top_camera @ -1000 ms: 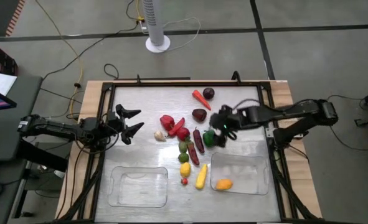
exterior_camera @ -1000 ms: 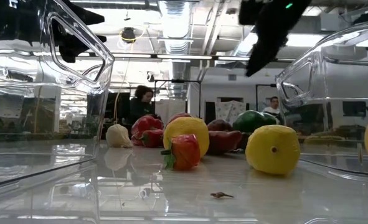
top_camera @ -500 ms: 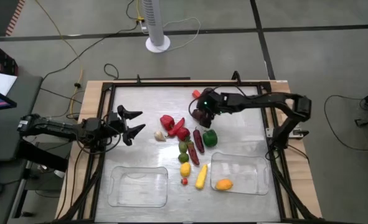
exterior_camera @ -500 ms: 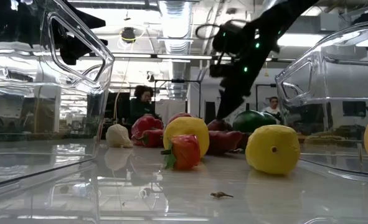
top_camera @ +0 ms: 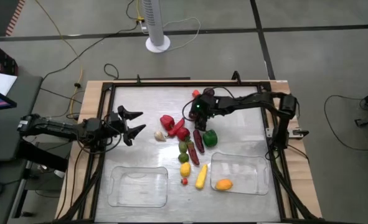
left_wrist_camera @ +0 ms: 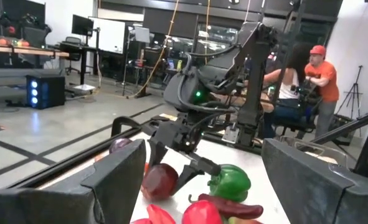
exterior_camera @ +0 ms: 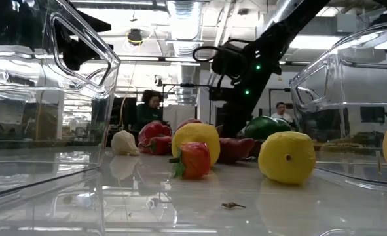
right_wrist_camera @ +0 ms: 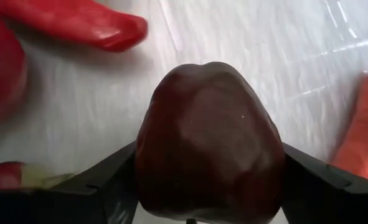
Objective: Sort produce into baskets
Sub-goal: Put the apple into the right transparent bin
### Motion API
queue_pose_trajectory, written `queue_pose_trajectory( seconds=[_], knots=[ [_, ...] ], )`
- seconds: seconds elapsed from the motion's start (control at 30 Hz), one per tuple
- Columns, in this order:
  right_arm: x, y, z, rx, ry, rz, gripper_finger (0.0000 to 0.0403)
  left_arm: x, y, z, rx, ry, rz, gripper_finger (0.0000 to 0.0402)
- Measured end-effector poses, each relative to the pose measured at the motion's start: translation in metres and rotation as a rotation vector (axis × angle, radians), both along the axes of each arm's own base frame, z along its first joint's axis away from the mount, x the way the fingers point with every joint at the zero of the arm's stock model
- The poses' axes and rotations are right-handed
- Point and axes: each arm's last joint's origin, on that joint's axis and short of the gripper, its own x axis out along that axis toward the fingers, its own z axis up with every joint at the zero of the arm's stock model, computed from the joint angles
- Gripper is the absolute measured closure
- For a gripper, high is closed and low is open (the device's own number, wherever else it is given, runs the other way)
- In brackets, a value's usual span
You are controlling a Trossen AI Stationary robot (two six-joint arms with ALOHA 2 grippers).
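Right wrist view shows the right gripper (right_wrist_camera: 196,211) with its fingers spread on either side of a dark red plum (right_wrist_camera: 208,140) resting on the table (right_wrist_camera: 233,37) among the produce, while the left gripper (top_camera: 134,124) waits open at the left side.

Dark plum (right_wrist_camera: 208,143) — glossy, between the right pincer's (top_camera: 198,114) spread fingers.

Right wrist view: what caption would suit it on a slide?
The right gripper, fingers open, straddles a dark red plum on the table.
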Motion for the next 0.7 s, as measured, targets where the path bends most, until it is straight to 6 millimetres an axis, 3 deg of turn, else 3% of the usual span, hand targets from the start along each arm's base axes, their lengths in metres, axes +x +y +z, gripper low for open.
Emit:
queue_pose_trajectory(
  seconds=[0.13, 0.23, 0.5, 0.7],
  knots=[
    [-0.005, 0.009, 0.014, 0.010, 0.021, 0.016, 0.0091, 0.000, 0.000, -0.002, 0.003, 0.018, 0.001, 0.0094],
    [-0.011, 0.025, 0.040, 0.014, 0.000, 0.038, 0.0083, 0.000, 0.000, -0.002, 0.004, 0.019, -0.001, 0.0094],
    [-0.046, 0.105, 0.106, 0.232, -0.085, 0.252, 0.0081, 0.000, 0.000, -0.002, -0.001, 0.019, -0.008, 0.0094],
    [-0.085, 0.157, 0.125, 0.296, 0.020, 0.309, 0.0081, 0.000, 0.000, -0.002, -0.015, 0.013, -0.014, 0.0094]
  ],
)
